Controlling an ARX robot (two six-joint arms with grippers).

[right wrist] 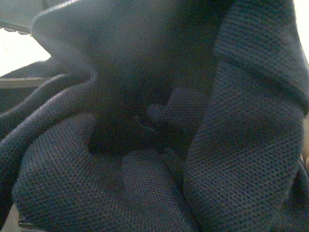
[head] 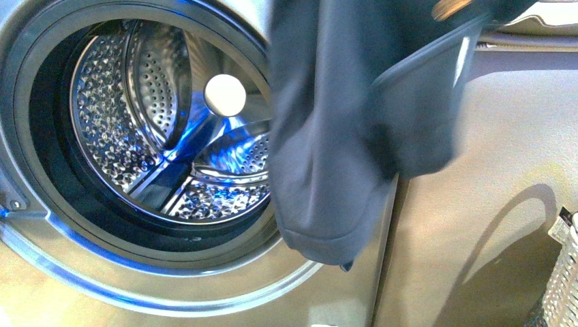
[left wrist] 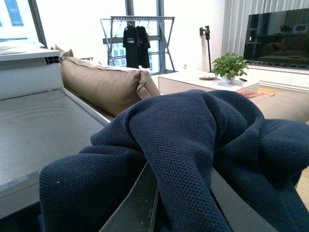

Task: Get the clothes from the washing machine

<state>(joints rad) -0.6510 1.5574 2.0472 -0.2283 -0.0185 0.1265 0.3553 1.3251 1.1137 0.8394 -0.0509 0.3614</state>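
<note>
The clothes (head: 327, 136) hang clear of the washing machine (head: 61, 272), draped over the left hand (left wrist: 186, 203) and hiding the right hand, so I cannot tell either grip; the drum (head: 157, 122) looks empty, leaving only the drop into the basket (head: 564, 286).

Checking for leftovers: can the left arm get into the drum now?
Probably not cleanly: the clothes drape over the left gripper and hang across the right of the drum opening; its left part looks open.

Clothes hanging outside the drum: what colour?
The clothes are dark navy with a fine mesh weave; left wrist view shows it best.
</note>
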